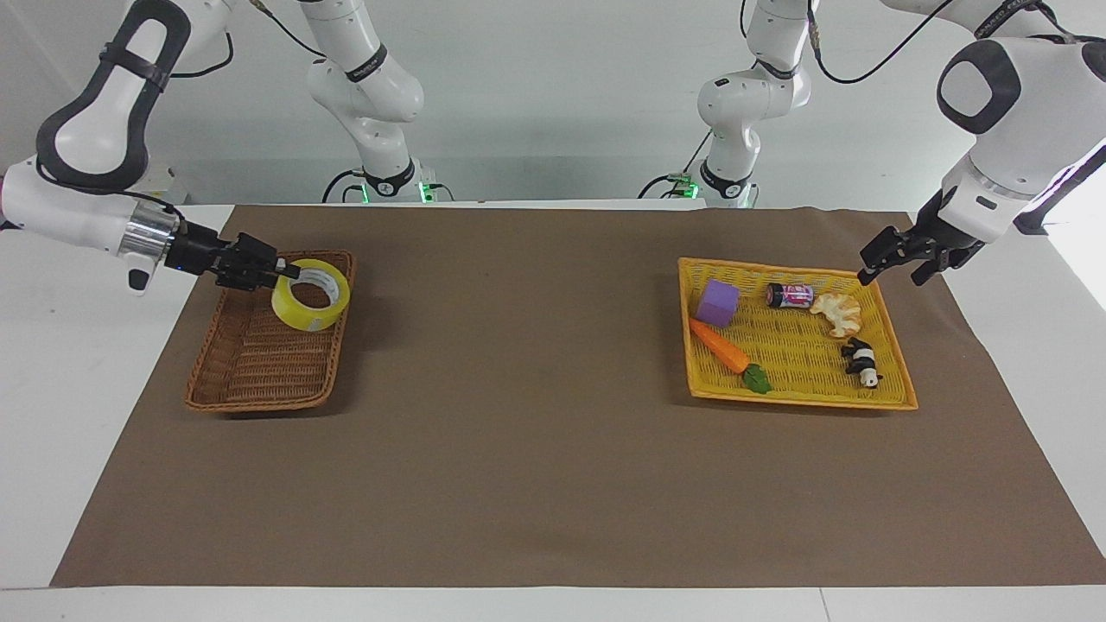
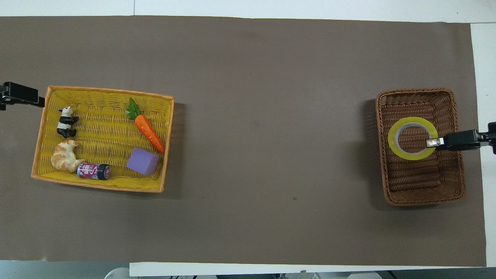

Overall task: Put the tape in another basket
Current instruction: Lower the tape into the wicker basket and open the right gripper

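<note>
My right gripper (image 1: pixel 285 272) clamped on tape (image 1: pixel 311 295) rim, roll hanging tilted over basket (image 1: pixel 259 380) middle: drop lies straight down. Left gripper (image 1: pixel 894 259) waits by yellow tray (image 1: pixel 894 393), fingers apart.

Both arms are glossy white shells with dark grey joint bands and black cables looping along them, a bare silver wrist ring before each black tool, and green lights glowing at the bases.

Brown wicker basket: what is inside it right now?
Over the brown wicker basket, the tape hangs from the right pincer. Bare weave shows elsewhere; the floor under the roll's band is covered.
</note>
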